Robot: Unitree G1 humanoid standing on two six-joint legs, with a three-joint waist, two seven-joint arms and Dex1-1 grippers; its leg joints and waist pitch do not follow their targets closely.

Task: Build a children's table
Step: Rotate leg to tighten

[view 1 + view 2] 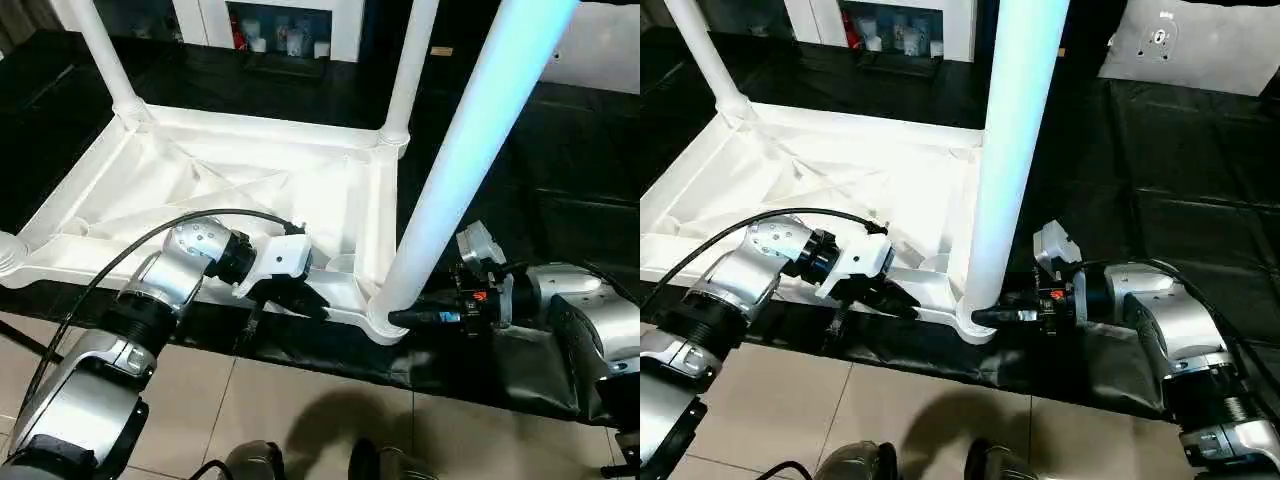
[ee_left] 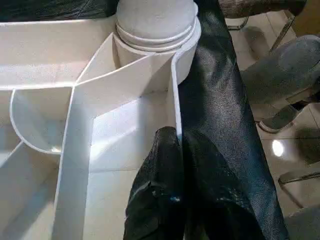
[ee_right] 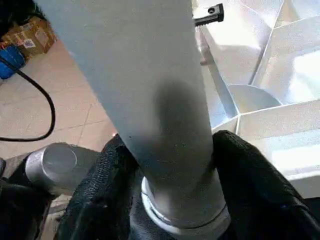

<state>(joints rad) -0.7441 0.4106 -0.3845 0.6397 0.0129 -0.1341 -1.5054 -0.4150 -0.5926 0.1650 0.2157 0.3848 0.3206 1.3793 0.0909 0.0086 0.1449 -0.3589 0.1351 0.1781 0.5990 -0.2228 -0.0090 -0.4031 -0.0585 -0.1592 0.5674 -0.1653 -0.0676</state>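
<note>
One upturned white plastic ribbed tabletop (image 1: 250, 170), four long tapered white plastic legs (image 1: 460, 160) standing in its corner sockets, and two black-fingered robot grippers (image 1: 425, 318)

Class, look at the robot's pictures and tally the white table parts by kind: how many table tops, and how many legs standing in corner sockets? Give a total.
Table tops: 1, the ribbed table top, lying underside up.
Legs in sockets: 4, the far-left leg, the far-right leg, the near-left leg and the near-right leg.
Total: 5 parts.
</note>
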